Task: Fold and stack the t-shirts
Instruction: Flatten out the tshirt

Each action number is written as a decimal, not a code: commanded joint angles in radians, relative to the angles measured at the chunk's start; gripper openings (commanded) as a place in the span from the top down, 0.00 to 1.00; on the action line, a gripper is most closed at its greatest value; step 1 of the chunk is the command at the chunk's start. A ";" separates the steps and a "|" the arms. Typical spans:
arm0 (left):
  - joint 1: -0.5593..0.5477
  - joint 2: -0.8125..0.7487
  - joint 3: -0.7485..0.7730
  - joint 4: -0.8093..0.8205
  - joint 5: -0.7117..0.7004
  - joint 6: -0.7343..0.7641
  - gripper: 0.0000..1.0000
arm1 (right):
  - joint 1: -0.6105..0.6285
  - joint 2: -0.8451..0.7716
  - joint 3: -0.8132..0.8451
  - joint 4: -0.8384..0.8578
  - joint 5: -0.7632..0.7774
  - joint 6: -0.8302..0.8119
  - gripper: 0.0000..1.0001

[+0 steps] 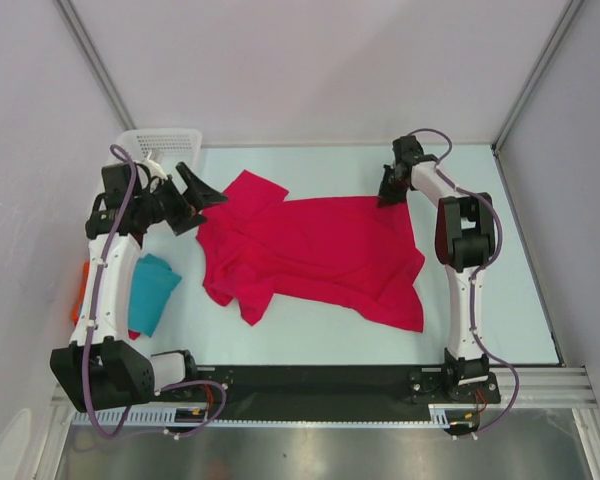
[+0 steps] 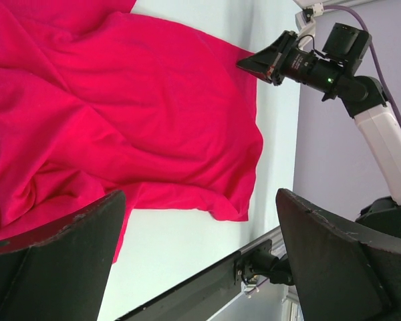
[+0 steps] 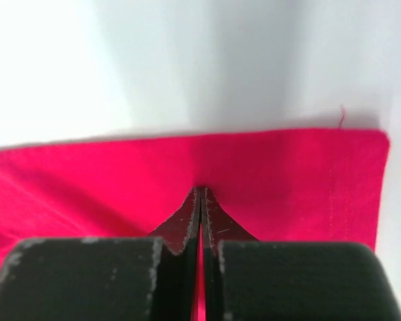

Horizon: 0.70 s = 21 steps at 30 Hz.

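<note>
The large crimson-pink t-shirt (image 1: 310,255) lies spread and rumpled across the middle of the table. My right gripper (image 1: 388,197) is at its far right corner. In the right wrist view it (image 3: 200,194) is shut on a pinch of that cloth (image 3: 294,174) close to the hem. My left gripper (image 1: 202,195) hovers open over the shirt's far left edge by a sleeve, holding nothing. In the left wrist view the left gripper (image 2: 200,227) stands wide above the shirt (image 2: 120,114). A teal t-shirt (image 1: 152,290) lies bunched at the left, with an orange t-shirt (image 1: 80,290) peeking out beyond the left arm.
A white mesh basket (image 1: 160,142) stands at the far left corner. A black rail (image 1: 310,378) runs along the near edge between the arm bases. Grey walls close in the table on three sides.
</note>
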 commanded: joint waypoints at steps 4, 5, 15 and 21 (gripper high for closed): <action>0.019 -0.016 0.060 -0.029 0.032 0.045 0.00 | -0.031 0.064 0.103 0.003 0.063 -0.024 1.00; 0.021 -0.019 0.056 -0.029 0.034 0.050 0.01 | -0.034 0.070 0.117 -0.005 0.075 -0.027 1.00; 0.053 -0.036 0.023 -0.029 0.051 0.058 0.01 | -0.057 0.148 0.361 -0.149 0.081 -0.044 1.00; 0.053 -0.055 -0.004 -0.014 0.066 0.053 0.00 | -0.040 0.098 0.251 -0.149 0.093 -0.053 0.69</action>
